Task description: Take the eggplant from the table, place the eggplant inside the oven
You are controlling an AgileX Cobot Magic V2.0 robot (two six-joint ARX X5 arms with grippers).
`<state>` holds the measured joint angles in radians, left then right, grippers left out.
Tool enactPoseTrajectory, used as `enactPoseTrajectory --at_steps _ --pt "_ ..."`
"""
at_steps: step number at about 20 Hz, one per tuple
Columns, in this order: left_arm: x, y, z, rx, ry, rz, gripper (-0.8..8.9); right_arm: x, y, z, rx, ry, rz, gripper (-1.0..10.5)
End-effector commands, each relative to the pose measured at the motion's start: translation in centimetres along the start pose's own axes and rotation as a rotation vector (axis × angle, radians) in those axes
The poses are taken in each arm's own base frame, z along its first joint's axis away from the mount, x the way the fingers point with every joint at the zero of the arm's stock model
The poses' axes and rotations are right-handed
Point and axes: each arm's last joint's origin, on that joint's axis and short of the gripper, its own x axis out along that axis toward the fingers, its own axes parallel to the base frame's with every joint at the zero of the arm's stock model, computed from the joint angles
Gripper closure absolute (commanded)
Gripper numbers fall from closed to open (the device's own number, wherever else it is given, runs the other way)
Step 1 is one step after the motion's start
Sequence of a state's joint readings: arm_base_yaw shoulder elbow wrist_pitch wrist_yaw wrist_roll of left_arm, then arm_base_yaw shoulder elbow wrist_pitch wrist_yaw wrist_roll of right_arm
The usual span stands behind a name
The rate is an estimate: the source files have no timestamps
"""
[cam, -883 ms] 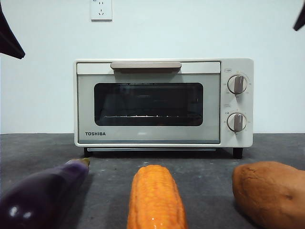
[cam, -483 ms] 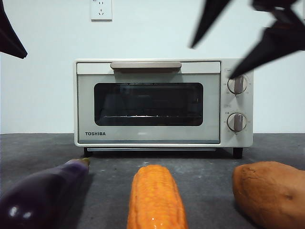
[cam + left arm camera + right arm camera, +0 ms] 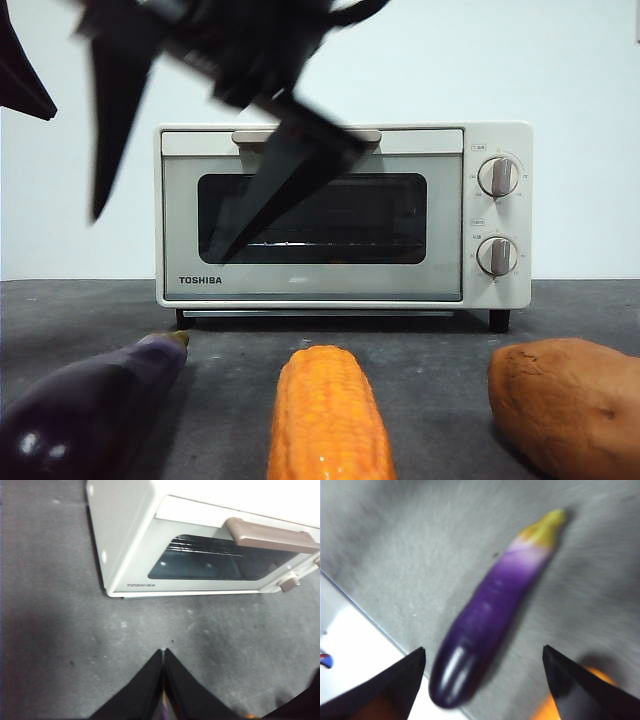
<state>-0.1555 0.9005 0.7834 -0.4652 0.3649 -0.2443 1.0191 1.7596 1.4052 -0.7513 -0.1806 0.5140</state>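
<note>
The glossy dark-purple eggplant (image 3: pixel 90 410) lies on the grey table (image 3: pixel 420 340) at the front left, its stem tip toward the oven (image 3: pixel 400 290). The cream Toshiba oven stands behind with its glass door closed. My right gripper (image 3: pixel 155 235) is a blurred dark shape high at the left, in front of the oven, jaws spread wide. Its wrist view shows the eggplant (image 3: pixel 490 615) lying lengthwise below, between the open jaws of the right gripper (image 3: pixel 483 649), not touched. My left gripper (image 3: pixel 164 651) is shut, empty, above bare table near the oven (image 3: pixel 130 540).
An orange corn cob (image 3: pixel 325 415) lies at the front middle and a brown sweet potato (image 3: pixel 565 410) at the front right. A black tip of the waiting left arm (image 3: pixel 20 80) shows at the top left corner. The table's pale edge (image 3: pixel 350 645) runs close beside the eggplant.
The right gripper came in from the top right and swept left across the oven front, lower now, to above the eggplant's side. The vegetables, the oven and the left arm have not moved.
</note>
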Motion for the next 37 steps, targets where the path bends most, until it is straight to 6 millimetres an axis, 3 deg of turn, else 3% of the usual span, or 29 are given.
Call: enactPoseTrajectory --at_steps 1,5,9,11,16,20,26,30,37 --pt "-0.1 -0.3 0.7 0.035 -0.027 -0.002 8.07 2.9 1.0 0.4 -0.011 0.053 -0.021 5.7" --pt "-0.1 -0.2 0.7 0.035 -0.027 -0.002 8.07 7.1 0.9 0.7 -0.012 0.125 -0.050 5.7" --pt "-0.1 -0.2 0.7 0.035 -0.026 -0.002 8.07 9.7 0.6 1.1 -0.011 0.126 -0.051 5.7" --pt "-0.1 -0.2 0.7 0.038 -0.026 -0.001 8.07 9.7 0.6 1.2 -0.012 0.115 -0.045 5.8" --pt "-0.1 -0.2 0.6 0.060 -0.024 -0.001 8.07 9.7 0.9 1.2 0.005 0.111 -0.035 7.5" --pt "-0.4 -0.1 1.1 0.072 -0.046 0.027 8.07 9.0 1.0 1.1 0.008 0.148 -0.019 7.8" --pt "-2.1 -0.1 3.3 0.088 -0.137 0.071 8.08 2.8 3.2 2.6 -0.214 0.281 -0.065 7.8" --pt "-2.8 -0.6 4.2 0.096 -0.176 0.057 8.07 -1.5 4.8 2.3 -0.393 0.366 -0.162 7.8" --pt "-0.7 -1.1 5.1 0.093 -0.170 0.002 8.07 -10.2 7.0 -0.3 -0.561 0.098 -0.294 7.8"
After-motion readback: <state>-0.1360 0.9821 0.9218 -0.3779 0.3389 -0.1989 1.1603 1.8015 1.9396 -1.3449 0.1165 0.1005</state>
